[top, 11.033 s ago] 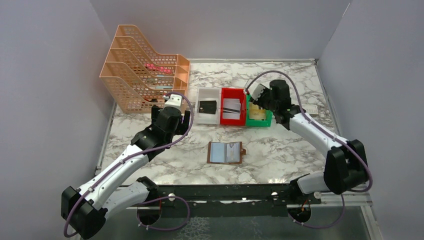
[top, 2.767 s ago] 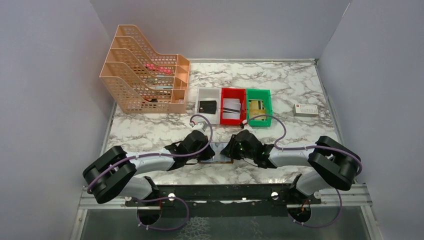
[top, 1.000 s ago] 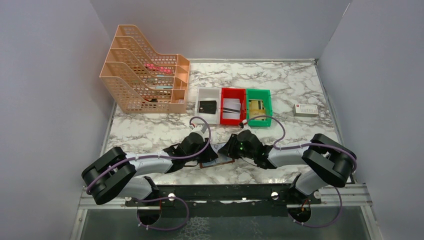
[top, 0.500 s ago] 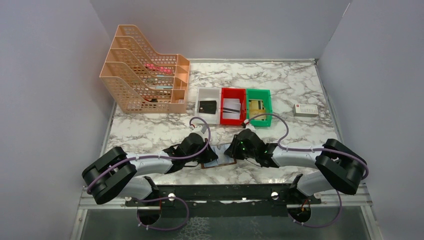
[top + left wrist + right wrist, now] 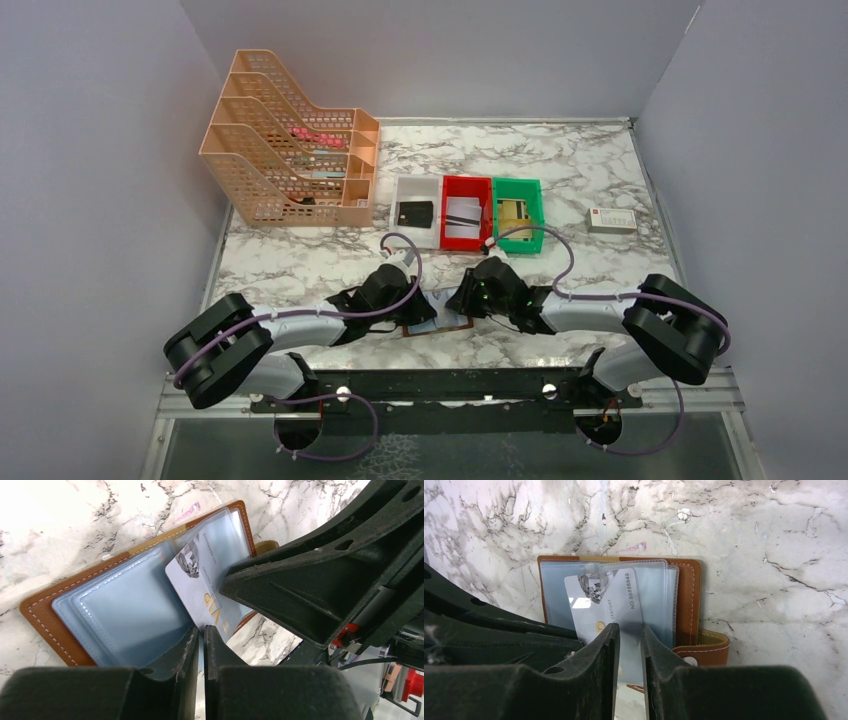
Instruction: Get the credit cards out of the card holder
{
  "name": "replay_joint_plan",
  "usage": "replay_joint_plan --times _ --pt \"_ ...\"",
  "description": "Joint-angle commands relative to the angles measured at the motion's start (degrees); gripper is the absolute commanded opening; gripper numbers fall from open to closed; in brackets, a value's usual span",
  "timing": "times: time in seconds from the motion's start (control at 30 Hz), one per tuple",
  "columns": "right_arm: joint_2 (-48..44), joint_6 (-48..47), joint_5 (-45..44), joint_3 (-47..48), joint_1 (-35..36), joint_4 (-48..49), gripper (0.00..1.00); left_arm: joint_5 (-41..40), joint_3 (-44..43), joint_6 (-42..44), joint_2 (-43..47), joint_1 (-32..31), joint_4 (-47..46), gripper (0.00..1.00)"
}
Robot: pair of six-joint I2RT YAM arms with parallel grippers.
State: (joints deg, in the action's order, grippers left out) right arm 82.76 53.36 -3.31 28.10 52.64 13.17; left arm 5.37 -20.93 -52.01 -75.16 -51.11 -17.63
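The brown card holder (image 5: 445, 330) lies open on the marble between my two grippers, pale blue sleeves (image 5: 130, 610) facing up. A white credit card (image 5: 606, 600) with a diamond print sticks out of a sleeve at a slant. In the left wrist view that card (image 5: 200, 580) reaches down to my left gripper (image 5: 202, 628). Its jaws are closed to a hairline gap at the card's near corner, and I cannot make out whether they pinch it. My right gripper (image 5: 629, 626) stands slightly open over the card's near end. The holder's closing tab (image 5: 704, 647) lies to its right.
Behind the holder stand a white bin (image 5: 416, 184), a red bin (image 5: 462, 181) and a green bin (image 5: 518, 183), each holding cards. An orange mesh file rack (image 5: 290, 140) fills the back left. A small white box (image 5: 611, 220) lies at the right.
Both arms have come down from the bins to the holder. Over the last second the left jaws closed at the card's corner, and the holder and the right arm shifted slightly.
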Motion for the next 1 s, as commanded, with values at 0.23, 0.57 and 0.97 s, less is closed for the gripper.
replay_joint_plan --times 0.23,0.57,0.97 --pt "2.21 2.21 2.26 -3.64 0.18 -0.27 0.27 2.36 -2.98 0.12 -0.85 0.09 -4.08 0.23" --pt "2.3 2.11 2.78 -3.84 0.18 0.61 0.27 2.72 -2.41 -1.08 -2.86 0.13 -6.03 0.23" --pt "3.64 2.35 3.57 -3.75 0.18 1.86 0.27 2.25 -1.69 -4.08 -5.44 0.08 -12.14 0.19"
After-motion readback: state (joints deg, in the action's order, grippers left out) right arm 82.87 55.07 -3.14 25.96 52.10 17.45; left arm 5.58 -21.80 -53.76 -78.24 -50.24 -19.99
